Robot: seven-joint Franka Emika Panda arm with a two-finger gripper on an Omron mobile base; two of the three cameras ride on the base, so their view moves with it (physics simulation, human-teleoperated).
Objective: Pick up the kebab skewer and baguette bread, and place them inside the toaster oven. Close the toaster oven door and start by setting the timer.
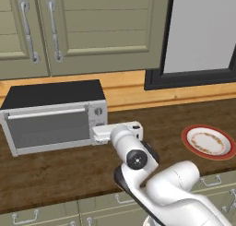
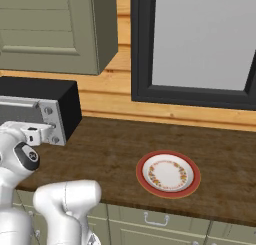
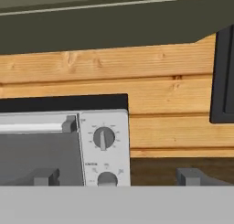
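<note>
From behind on the right I see the toaster oven (image 2: 42, 106) at the left edge, black-topped, its silver knob panel turned toward the arm. Everything else I place from it. The gripper (image 2: 44, 131) is level with that panel, just in front of the lower knobs; whether it touches them I cannot tell from this angle. The plate (image 2: 168, 174), red-rimmed and white, lies on the wooden counter (image 2: 110, 149) well to the oven's right. A dark-framed window (image 2: 142, 64) rises behind, right of the oven, and an olive cabinet (image 2: 55, 29) hangs above it.
</note>
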